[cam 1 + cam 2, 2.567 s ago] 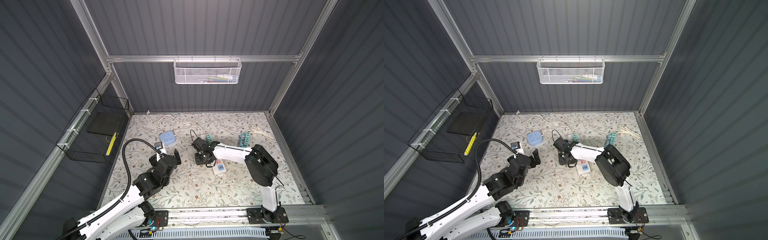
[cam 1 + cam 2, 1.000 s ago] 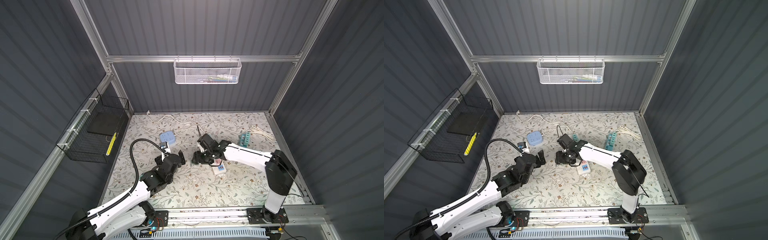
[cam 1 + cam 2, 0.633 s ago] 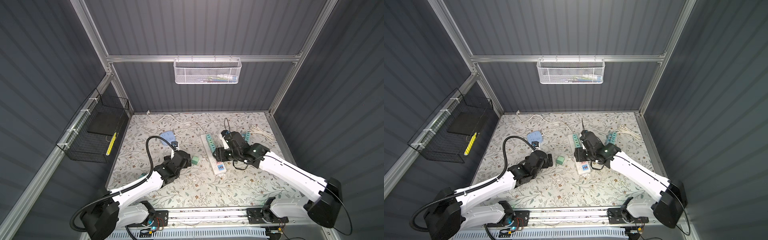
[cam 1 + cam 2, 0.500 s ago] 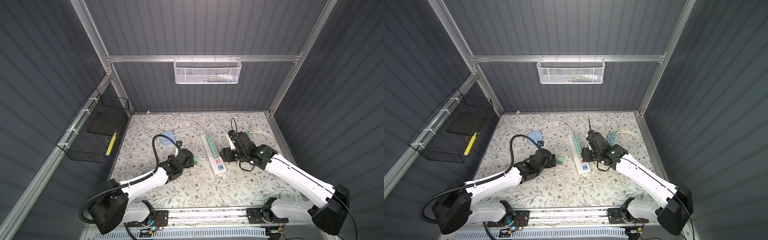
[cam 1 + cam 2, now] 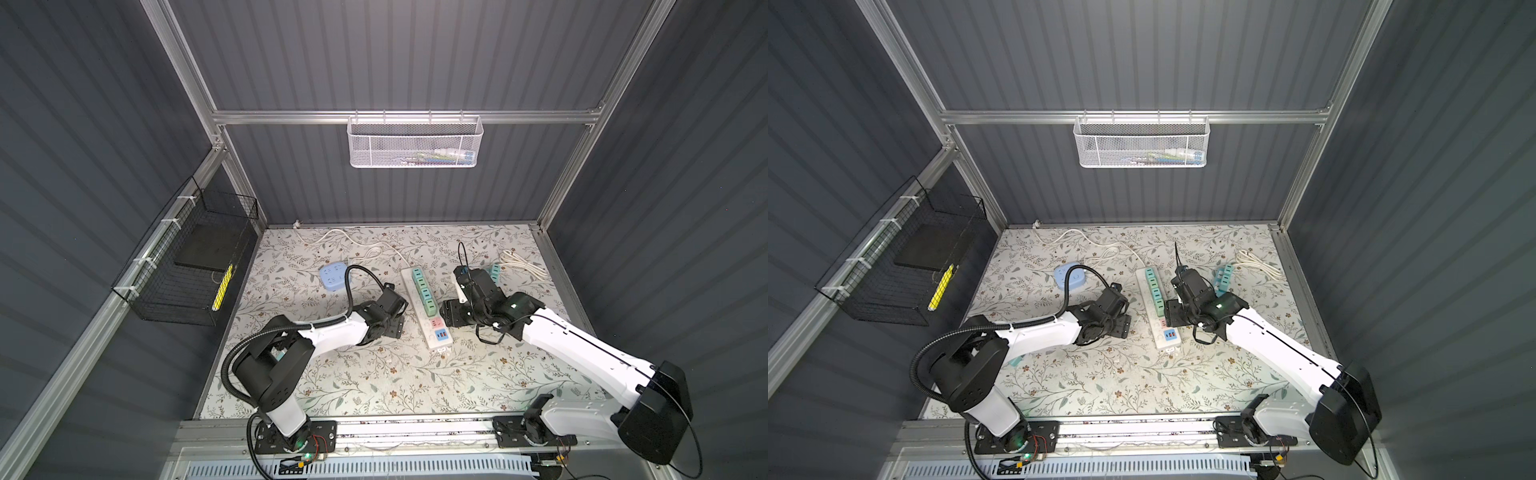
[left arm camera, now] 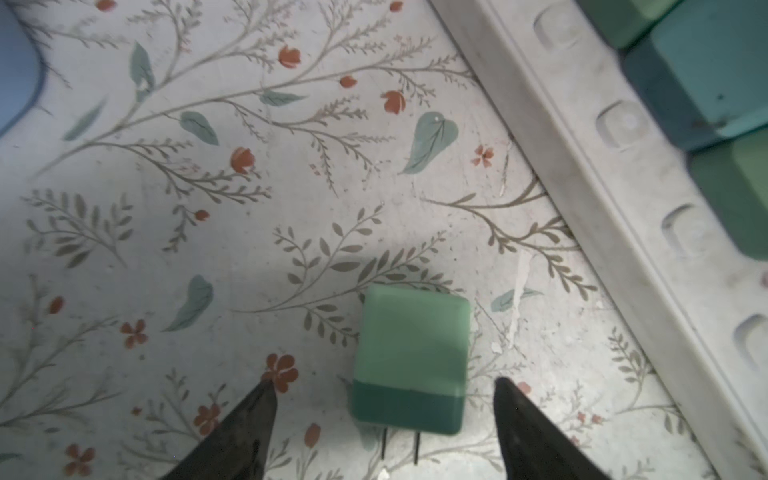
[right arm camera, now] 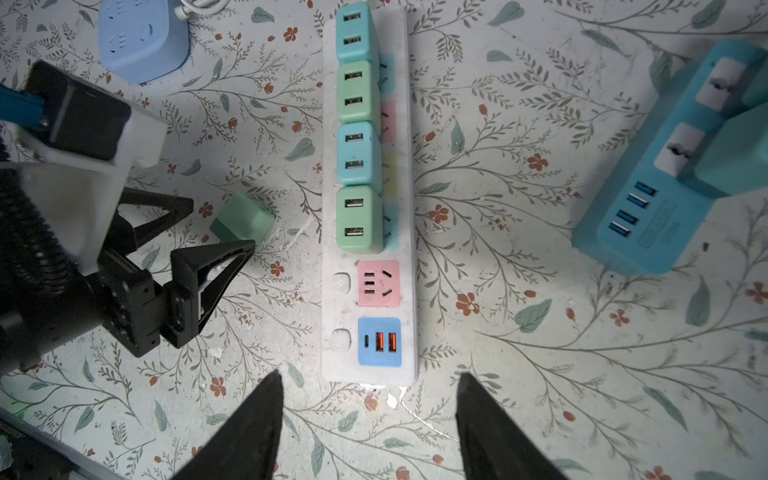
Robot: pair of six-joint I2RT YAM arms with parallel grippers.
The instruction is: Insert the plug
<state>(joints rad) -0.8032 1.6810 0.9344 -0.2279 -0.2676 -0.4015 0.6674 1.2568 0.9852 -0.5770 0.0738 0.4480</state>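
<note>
Plug: the green plug (image 6: 409, 361) lies flat on the floral mat (image 6: 208, 208), just beside the white power strip (image 7: 370, 291), on the left arm's side.
Axis: its length runs along the claw's reach, prongs pointing back toward the wrist.
Left gripper (image 6: 382, 382): low over the mat, jaws parted either side of the plug, touching neither flank.
Right gripper (image 7: 369, 376): parted and empty, poised at the strip's USB end.
Free socket: the pink socket (image 7: 378, 282), the likely target.

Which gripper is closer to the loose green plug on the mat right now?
Left. The left gripper has its open jaws either side of the green plug; the right gripper hangs at the end of the power strip, farther off.
</note>
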